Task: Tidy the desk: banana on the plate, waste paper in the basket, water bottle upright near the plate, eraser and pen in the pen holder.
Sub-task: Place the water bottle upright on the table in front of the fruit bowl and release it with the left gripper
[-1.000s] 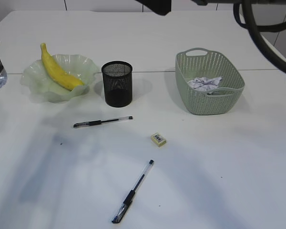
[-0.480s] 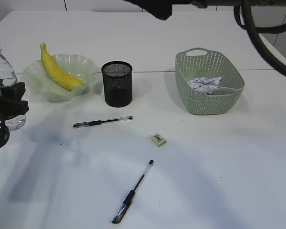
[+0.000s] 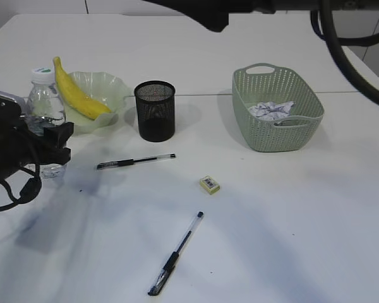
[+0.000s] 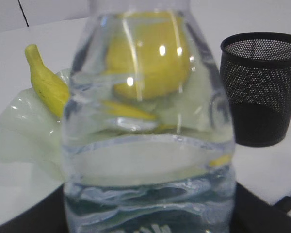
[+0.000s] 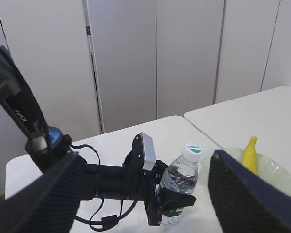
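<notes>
A clear water bottle (image 3: 45, 117) with a white cap stands upright at the left, just in front of the pale green plate (image 3: 117, 85). My left gripper (image 3: 55, 142) is shut on its lower body. The bottle (image 4: 145, 121) fills the left wrist view. The banana (image 3: 76, 93) lies on the plate. Crumpled waste paper (image 3: 270, 110) sits in the green basket (image 3: 306, 129). Two pens (image 3: 136, 161) (image 3: 175, 254) and an eraser (image 3: 210, 184) lie on the table in front of the black mesh pen holder (image 3: 155, 110). My right gripper (image 5: 145, 156) hangs high above, open and holding nothing.
The right arm (image 3: 205, 9) crosses the top of the exterior view, well above the table. The left arm's cable (image 3: 12, 189) trails by the left edge. The pen holder (image 4: 262, 87) stands right of the bottle, about a hand's width away.
My left arm has come in from the left edge with the bottle, carrying it right and forward, close to the plate. Pens, eraser, basket and holder have not moved.
</notes>
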Controlling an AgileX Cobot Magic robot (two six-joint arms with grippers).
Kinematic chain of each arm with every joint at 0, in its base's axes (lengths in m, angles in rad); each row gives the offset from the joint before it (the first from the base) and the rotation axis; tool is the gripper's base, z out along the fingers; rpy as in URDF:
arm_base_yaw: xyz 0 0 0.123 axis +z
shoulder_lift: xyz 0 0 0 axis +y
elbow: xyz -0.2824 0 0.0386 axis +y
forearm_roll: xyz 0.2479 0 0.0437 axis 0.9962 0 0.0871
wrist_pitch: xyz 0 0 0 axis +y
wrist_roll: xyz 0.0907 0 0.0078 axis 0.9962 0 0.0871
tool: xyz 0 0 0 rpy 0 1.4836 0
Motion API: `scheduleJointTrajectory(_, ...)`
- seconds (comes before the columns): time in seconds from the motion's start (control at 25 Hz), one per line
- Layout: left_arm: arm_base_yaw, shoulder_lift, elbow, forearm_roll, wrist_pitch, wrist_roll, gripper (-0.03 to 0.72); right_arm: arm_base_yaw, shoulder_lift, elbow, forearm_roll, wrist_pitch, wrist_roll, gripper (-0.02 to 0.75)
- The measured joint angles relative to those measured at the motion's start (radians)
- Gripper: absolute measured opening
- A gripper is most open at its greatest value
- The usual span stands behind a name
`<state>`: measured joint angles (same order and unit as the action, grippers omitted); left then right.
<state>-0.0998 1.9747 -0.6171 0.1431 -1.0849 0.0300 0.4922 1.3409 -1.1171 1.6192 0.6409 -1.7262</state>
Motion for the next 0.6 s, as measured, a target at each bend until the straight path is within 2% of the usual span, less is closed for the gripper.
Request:
scheduleJointTrajectory(0.36, 0.000, 0.080, -0.101, 0.069, -0.004, 0.000, 0.394, 0.000, 0.000, 0.000, -0.023, 0.000, 0.000, 0.595)
scheduleJointTrajectory(0.6, 0.000, 0.111, -0.107, 0.078, -0.005, 0.000, 0.394, 0.000, 0.000, 0.000, -0.025, 0.000, 0.000, 0.595)
